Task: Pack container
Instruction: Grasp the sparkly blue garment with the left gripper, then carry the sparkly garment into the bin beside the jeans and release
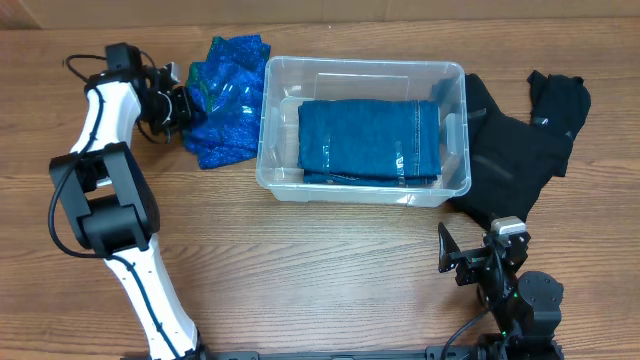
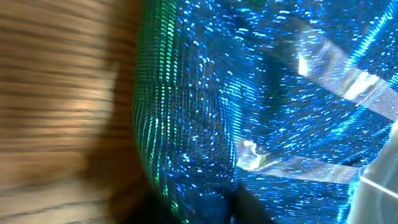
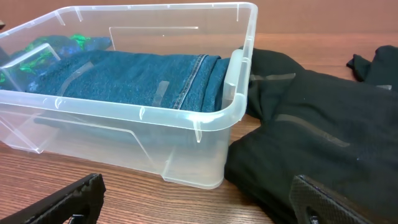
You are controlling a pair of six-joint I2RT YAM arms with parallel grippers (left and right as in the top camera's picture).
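Observation:
The clear container [image 1: 265, 150] stands mid-table with folded blue jeans [image 1: 368, 140] inside; the right wrist view shows its rim [image 3: 124, 106] and the jeans [image 3: 137, 74]. A shiny blue sequined garment [image 1: 228, 90] lies crumpled against its left side and fills the blurred left wrist view [image 2: 249, 93]. My left gripper [image 1: 188, 108] is at that garment's left edge, its fingers [image 2: 199, 208] closed on a fold of it. My right gripper [image 1: 470, 250] is open and empty [image 3: 199, 205], low over the table in front of the container's near right corner.
A black garment [image 1: 510, 140] lies spread on the table right of the container, touching its right wall, and shows in the right wrist view [image 3: 323, 124]. Bare wooden table runs along the front and left.

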